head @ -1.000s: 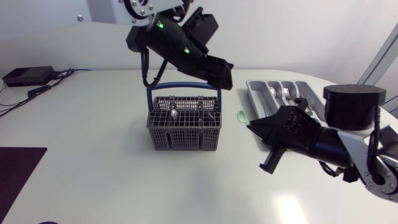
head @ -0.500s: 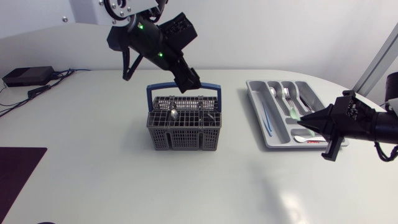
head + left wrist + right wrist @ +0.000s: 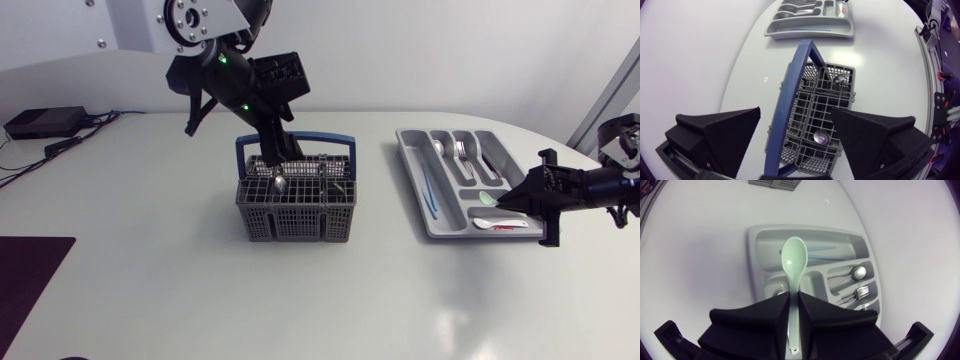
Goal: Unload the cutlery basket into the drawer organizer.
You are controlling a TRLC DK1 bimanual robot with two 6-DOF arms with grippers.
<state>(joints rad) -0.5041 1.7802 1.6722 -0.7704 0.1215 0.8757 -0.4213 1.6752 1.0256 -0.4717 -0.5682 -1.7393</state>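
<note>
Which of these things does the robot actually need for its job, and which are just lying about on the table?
Part of the job:
cutlery basket, with a spoon inside
drawer organizer
pale green spoon, held in the right gripper
left gripper, open over the basket's handle

Just lying about:
black box with cables
dark mat

The basket (image 3: 296, 215) is a matt, dark grey plastic lattice with a smooth blue plastic handle (image 3: 325, 140). The organizer (image 3: 412, 175) is smooth light grey plastic with a faint sheen. The green spoon (image 3: 793, 260) is glossy; plastic or glazed, I cannot tell. The fork (image 3: 860, 294) in the organizer and the spoon bowl (image 3: 820, 136) in the basket are polished metal. The left gripper (image 3: 796, 112) and right gripper (image 3: 794, 300) are matt black. The table (image 3: 150, 260) is white, smooth and softly shiny.
</note>
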